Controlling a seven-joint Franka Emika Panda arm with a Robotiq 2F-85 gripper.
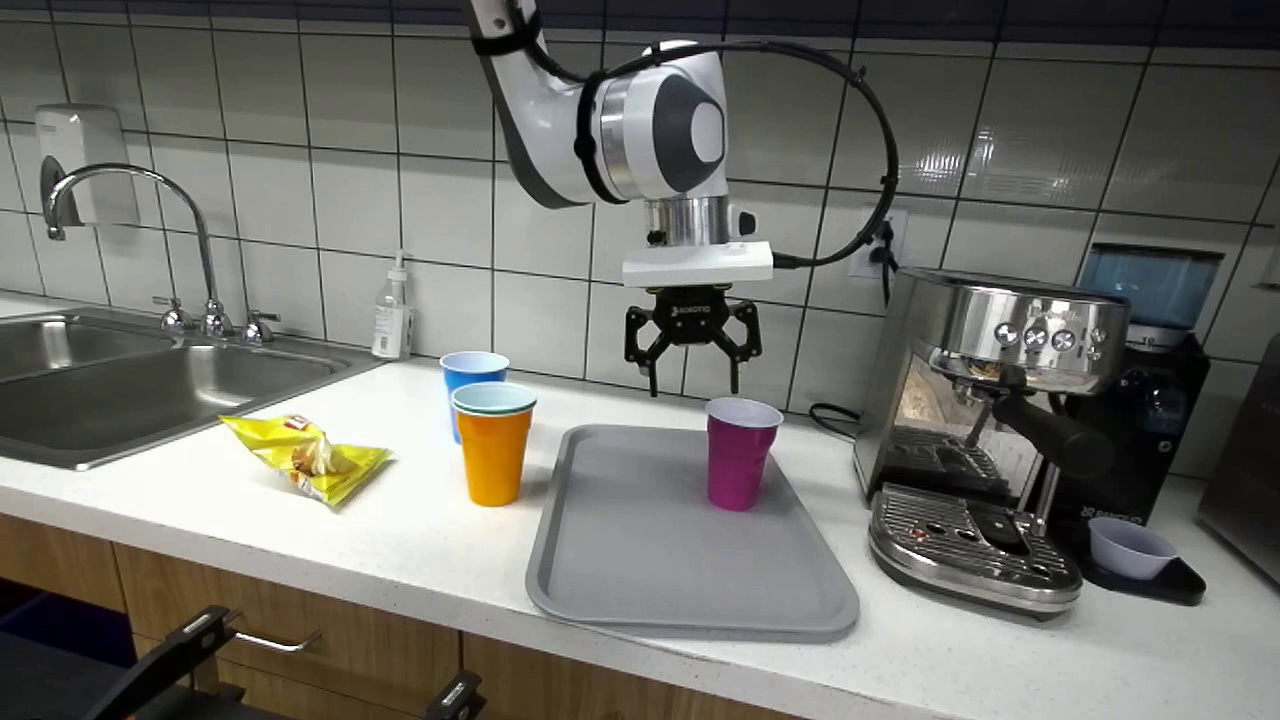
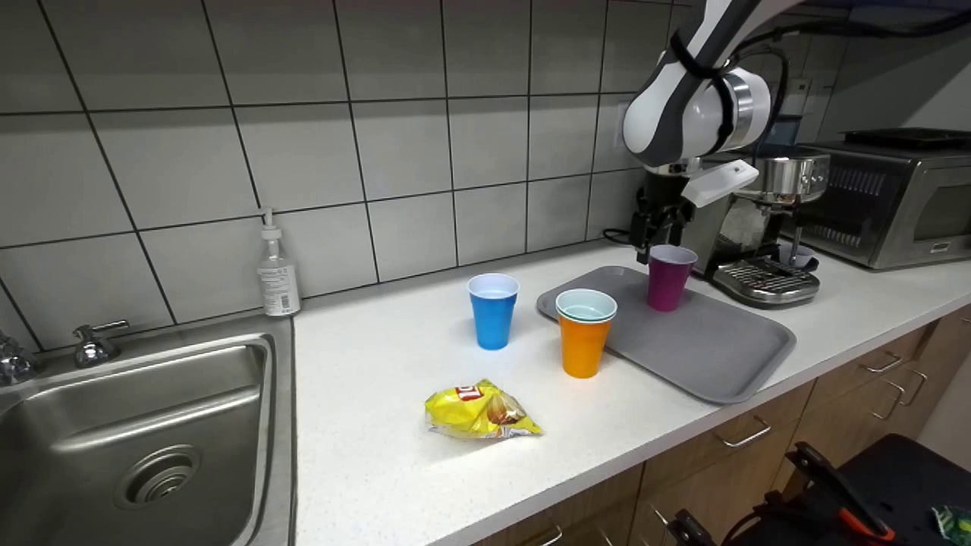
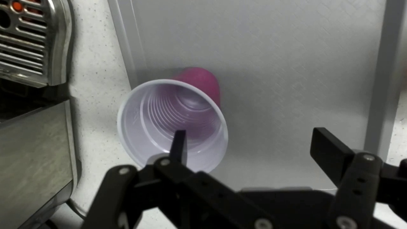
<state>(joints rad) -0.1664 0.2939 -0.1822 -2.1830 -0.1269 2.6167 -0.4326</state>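
You are holding the gripper [image 1: 694, 389] in the released condition: its two fingers are pointing downward and standing well apart. Nearest to them, the magenta cup [image 1: 738, 460] is standing upright on the grey tray [image 1: 660, 570], on the side facing the espresso machine [image 1: 950, 400]. In the wrist view, you are seeing one finger overlapping the cup's mouth; whether it is touching the rim is not showing clearly. Just beside the tray, the espresso machine is resting on the white countertop [image 2: 364, 485]. Along the opposite side, you are viewing the orange cup [image 2: 582, 349], standing upright with a pale teal rim showing. The blue cup [image 2: 493, 315] is standing near it, closer to the tiled wall [image 2: 410, 152]. Farther out, the yellow packet [image 2: 478, 413] is lying between the orange cup and the sink [image 2: 282, 440]. Farthest, the pump bottle [image 1: 393, 320] is standing at the sink's corner, near the wall.
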